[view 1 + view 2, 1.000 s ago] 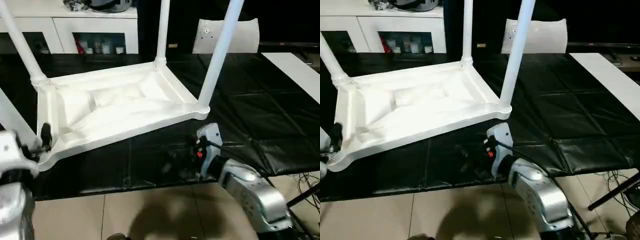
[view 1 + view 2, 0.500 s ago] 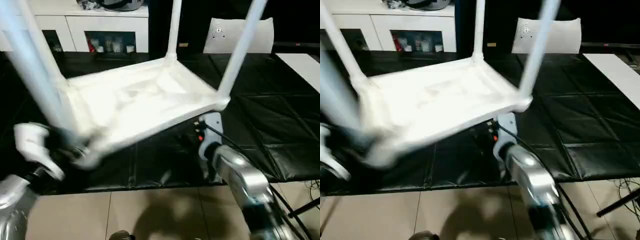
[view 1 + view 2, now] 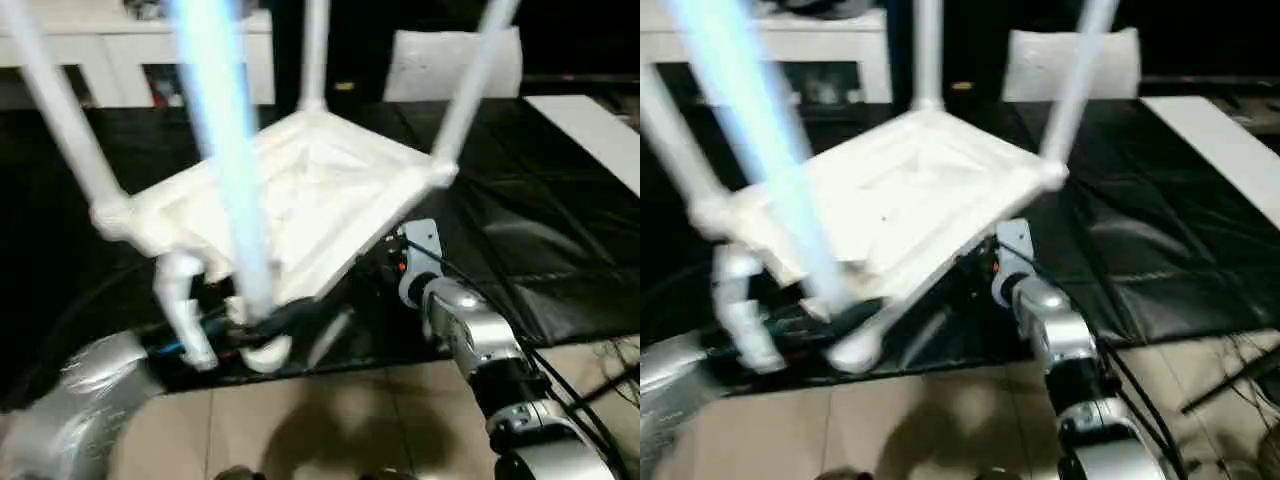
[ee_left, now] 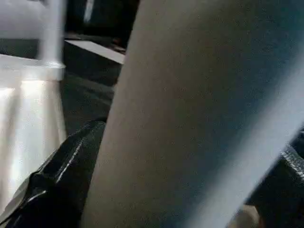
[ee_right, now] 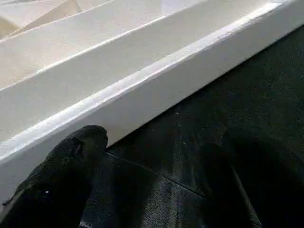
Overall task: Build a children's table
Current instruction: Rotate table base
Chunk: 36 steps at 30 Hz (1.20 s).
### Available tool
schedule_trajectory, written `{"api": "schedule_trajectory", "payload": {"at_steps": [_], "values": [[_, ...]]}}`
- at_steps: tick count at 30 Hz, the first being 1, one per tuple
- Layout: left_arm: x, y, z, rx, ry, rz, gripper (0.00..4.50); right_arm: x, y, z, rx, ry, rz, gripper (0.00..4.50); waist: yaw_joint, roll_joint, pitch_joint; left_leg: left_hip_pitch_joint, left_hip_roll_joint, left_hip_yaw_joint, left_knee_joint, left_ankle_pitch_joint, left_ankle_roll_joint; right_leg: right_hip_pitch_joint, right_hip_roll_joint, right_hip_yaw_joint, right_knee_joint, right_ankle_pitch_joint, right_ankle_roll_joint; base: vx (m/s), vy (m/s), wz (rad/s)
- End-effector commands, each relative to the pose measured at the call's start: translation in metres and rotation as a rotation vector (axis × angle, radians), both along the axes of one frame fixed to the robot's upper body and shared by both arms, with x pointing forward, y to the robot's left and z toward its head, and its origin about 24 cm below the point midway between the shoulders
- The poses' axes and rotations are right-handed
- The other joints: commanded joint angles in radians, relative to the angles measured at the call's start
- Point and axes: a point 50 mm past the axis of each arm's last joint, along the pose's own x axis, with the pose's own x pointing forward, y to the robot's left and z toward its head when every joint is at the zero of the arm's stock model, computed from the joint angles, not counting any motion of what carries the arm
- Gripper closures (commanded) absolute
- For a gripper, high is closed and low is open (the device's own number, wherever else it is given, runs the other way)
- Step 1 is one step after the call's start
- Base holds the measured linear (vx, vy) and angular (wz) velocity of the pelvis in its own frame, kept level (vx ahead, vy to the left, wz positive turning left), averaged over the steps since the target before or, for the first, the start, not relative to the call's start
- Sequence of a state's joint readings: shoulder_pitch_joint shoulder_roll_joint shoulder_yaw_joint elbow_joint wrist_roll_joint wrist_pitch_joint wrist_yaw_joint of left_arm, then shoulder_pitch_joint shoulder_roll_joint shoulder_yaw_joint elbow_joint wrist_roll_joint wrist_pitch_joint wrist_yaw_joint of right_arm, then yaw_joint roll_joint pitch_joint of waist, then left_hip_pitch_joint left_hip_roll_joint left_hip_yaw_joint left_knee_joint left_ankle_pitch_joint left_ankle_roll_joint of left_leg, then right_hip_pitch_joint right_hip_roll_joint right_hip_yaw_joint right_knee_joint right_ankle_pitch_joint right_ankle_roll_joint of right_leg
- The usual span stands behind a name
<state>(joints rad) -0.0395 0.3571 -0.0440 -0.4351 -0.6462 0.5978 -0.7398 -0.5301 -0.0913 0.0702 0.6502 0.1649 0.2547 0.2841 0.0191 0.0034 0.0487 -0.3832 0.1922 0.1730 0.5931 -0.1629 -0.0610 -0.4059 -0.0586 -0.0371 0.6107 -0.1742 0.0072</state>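
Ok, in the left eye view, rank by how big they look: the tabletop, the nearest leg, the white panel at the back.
1. Tabletop.
2. Nearest leg; its closeness to the camera inflates it, so its place is unsure.
3. White panel, far back and partly hidden behind a leg.

The left and middle of the black tabletop [image 3: 520, 250] is taken up by the upturned children's table [image 3: 310, 200], tilted, its four legs [image 3: 225, 150] rising through the air above. Passage from the near left is barred by the closest leg, gripped by the left pincer [image 3: 255, 325]. The right pincer [image 5: 156, 175] is spread under the raised rim. Open surface is found on the right, beside the flat white board strip [image 3: 590, 135].
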Motion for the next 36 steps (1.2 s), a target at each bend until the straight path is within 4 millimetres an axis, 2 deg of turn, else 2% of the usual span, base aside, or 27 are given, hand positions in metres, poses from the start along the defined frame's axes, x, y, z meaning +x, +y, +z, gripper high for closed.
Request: {"api": "schedule_trajectory", "payload": {"at_steps": [1,6,9,14,17,18,19,24,25,26,32,33,34,35,36], "values": [[0.001,-0.018,0.005,-0.024,-0.013,-0.092,0.03,0.006,0.019,0.014,0.029,-0.062,0.083,0.00,0.006,0.006,-0.060,0.015,0.021,-0.005,-0.071,-0.316,-0.048,0.038,-0.052,0.036,-0.071,-0.256,-0.162,0.000,0.000,0.00],[0.014,-0.040,0.011,-0.041,-0.059,-0.144,0.03,0.008,0.021,0.016,0.026,-0.077,0.105,0.00,-0.001,0.004,-0.058,0.014,0.021,-0.007,-0.071,-0.323,-0.044,0.039,-0.051,0.034,-0.074,-0.287,-0.165,0.000,0.000,0.00],[0.019,-0.045,0.014,-0.052,-0.071,-0.157,0.03,0.009,0.022,0.016,0.024,-0.080,0.109,0.00,-0.004,0.003,-0.059,0.015,0.021,-0.006,-0.068,-0.325,-0.039,0.039,-0.053,0.034,-0.077,-0.300,-0.166,0.000,0.000,0.00],[0.027,-0.060,0.019,-0.060,-0.100,-0.201,0.03,0.010,0.026,0.017,0.032,-0.090,0.141,0.00,-0.006,0.004,-0.061,0.012,0.021,-0.006,-0.067,-0.311,-0.035,0.043,-0.054,0.033,-0.074,-0.274,-0.180,0.000,0.000,0.00],[0.035,-0.071,0.020,-0.054,-0.127,-0.231,0.03,0.009,0.029,0.015,0.034,-0.088,0.146,0.00,-0.006,0.001,-0.062,0.012,0.021,-0.005,-0.064,-0.293,-0.022,0.044,-0.055,0.033,-0.075,-0.264,-0.186,0.000,0.000,0.00],[0.035,-0.072,0.020,-0.055,-0.128,-0.231,0.03,0.009,0.029,0.015,0.034,-0.088,0.147,0.00,-0.005,0.006,-0.062,0.013,0.021,-0.005,-0.064,-0.295,-0.023,0.044,-0.056,0.032,-0.075,-0.270,-0.186,0.000,0.000,0.00],[0.038,-0.077,0.022,-0.064,-0.136,-0.243,0.03,0.009,0.029,0.014,0.033,-0.088,0.147,0.00,-0.006,0.004,-0.062,0.014,0.021,-0.005,-0.065,-0.300,-0.022,0.043,-0.055,0.032,-0.077,-0.277,-0.185,0.000,0.000,0.00],[0.041,-0.088,0.023,-0.075,-0.154,-0.257,0.03,0.009,0.028,0.013,0.029,-0.087,0.142,0.00,-0.007,0.008,-0.062,0.013,0.022,-0.006,-0.064,-0.312,-0.023,0.045,-0.056,0.031,-0.078,-0.277,-0.194,0.000,0.000,0.00],[0.042,-0.091,0.024,-0.079,-0.155,-0.260,0.03,0.009,0.028,0.012,0.029,-0.087,0.138,0.00,-0.006,0.011,-0.063,0.013,0.022,-0.007,-0.064,-0.305,-0.023,0.046,-0.056,0.031,-0.077,-0.264,-0.198,0.000,0.000,0.00],[0.044,-0.091,0.023,-0.072,-0.162,-0.250,0.03,0.010,0.027,0.013,0.025,-0.090,0.127,0.00,-0.006,0.014,-0.063,0.013,0.022,-0.007,-0.064,-0.305,-0.023,0.045,-0.056,0.031,-0.077,-0.257,-0.201,0.000,0.000,0.00],[0.058,-0.089,0.025,-0.055,-0.213,-0.184,0.03,0.013,0.012,0.011,0.013,-0.094,0.048,0.00,-0.005,0.011,-0.064,0.014,0.023,-0.007,-0.065,-0.313,-0.019,0.047,-0.056,0.030,-0.077,-0.253,-0.210,0.000,0.000,0.00],[0.061,-0.088,0.027,-0.042,-0.233,-0.176,0.03,0.014,0.005,0.011,0.004,-0.103,0.020,0.00,-0.004,0.005,-0.061,0.013,0.023,-0.007,-0.066,-0.311,-0.014,0.046,-0.056,0.030,-0.078,-0.252,-0.211,0.000,0.000,0.00],[0.061,-0.088,0.027,-0.042,-0.233,-0.176,0.03,0.014,0.005,0.011,0.004,-0.103,0.020,0.00,-0.003,0.007,-0.062,0.015,0.023,-0.007,-0.065,-0.312,-0.014,0.045,-0.056,0.030,-0.078,-0.255,-0.210,0.000,0.000,0.00],[0.066,-0.084,0.030,-0.016,-0.263,-0.152,0.03,0.015,-0.003,0.014,0.014,-0.117,-0.014,0.00,-0.002,0.015,-0.054,0.014,0.022,-0.008,-0.068,-0.324,-0.014,0.043,-0.056,0.030,-0.081,-0.266,-0.206,0.000,0.000,0.00],[0.069,-0.080,0.032,-0.014,-0.261,-0.141,0.03,0.015,-0.008,0.017,0.025,-0.132,-0.032,0.00,-0.003,0.012,-0.055,0.015,0.022,-0.007,-0.068,-0.329,-0.014,0.044,-0.055,0.030,-0.081,-0.271,-0.204,0.000,0.000,0.00]]}}
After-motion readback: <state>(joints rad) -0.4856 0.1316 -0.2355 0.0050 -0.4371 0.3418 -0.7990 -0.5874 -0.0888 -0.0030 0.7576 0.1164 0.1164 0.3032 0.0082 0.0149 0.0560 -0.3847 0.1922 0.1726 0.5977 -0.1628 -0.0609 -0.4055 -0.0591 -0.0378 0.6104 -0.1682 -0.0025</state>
